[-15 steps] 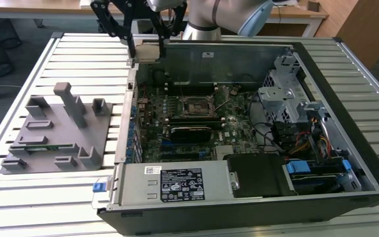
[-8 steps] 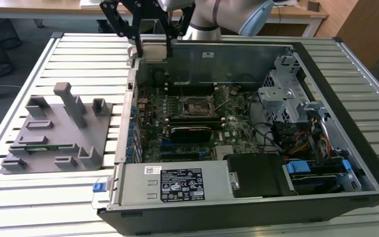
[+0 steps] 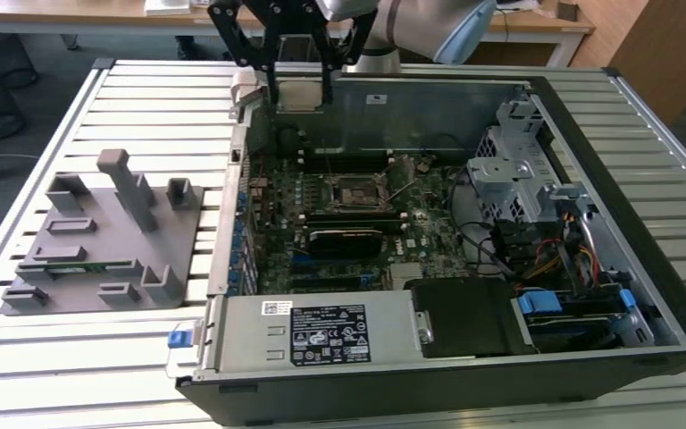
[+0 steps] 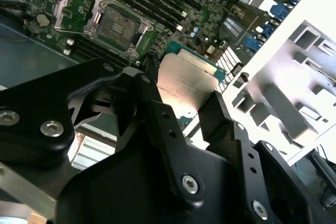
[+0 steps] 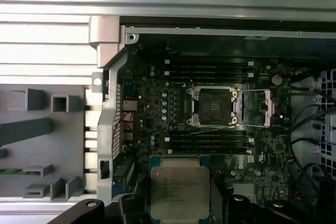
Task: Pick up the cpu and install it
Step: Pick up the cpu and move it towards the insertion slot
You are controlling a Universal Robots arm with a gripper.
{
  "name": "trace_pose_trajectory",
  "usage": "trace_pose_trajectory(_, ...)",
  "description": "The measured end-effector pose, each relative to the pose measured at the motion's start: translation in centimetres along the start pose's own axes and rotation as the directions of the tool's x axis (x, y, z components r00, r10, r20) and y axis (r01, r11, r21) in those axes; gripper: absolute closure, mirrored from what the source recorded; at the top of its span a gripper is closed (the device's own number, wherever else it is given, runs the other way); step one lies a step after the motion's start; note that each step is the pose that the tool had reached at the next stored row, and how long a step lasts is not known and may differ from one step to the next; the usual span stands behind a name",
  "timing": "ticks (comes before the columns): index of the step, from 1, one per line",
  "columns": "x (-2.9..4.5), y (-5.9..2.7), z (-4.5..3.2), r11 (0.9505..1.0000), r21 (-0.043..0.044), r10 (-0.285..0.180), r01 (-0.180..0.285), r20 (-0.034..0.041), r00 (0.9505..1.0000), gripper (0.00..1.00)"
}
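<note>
Pincer (image 4: 184,100) clenched on the cpu (image 5: 179,192), gripping it by opposite edges w/ the silvery top showing in both wrist views. Chip hangs over the open PC case (image 3: 629,223), well apart from the socket (image 5: 212,106), whose frame stands flipped open & looks empty. Pick-up done, seating in socket not yet; grey tray (image 3: 104,241) sits beside the case on the surface (image 3: 81,357)

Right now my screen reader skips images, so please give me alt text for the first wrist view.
A black gripper grips a small square silvery-topped cpu over a green motherboard inside an open metal computer case. The board's square black-and-metal socket lies open and empty; a grey plastic tray sits outside the case.
</note>
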State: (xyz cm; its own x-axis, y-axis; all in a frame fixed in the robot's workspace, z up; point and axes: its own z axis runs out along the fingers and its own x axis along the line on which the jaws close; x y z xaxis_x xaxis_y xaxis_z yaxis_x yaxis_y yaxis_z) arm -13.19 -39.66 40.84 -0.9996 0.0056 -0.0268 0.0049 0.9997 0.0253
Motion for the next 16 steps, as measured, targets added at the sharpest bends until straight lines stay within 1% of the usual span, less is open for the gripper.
trace_pose_trajectory(2,-0.61,0.01,0.01,1.0000,0.0002,0.000,0.000,-0.0001,1.0000,0.45)
trace_pose_trajectory(4,-0.98,0.01,0.03,1.0000,0.0001,0.000,0.000,-0.0001,1.0000,0.45)
trace_pose_trajectory(11,-1.84,0.01,0.06,1.0000,0.0001,0.000,0.000,-0.0001,1.0000,0.45)
trace_pose_trajectory(16,-2.19,0.01,0.08,1.0000,0.0001,0.000,0.000,-0.0001,1.0000,0.45)
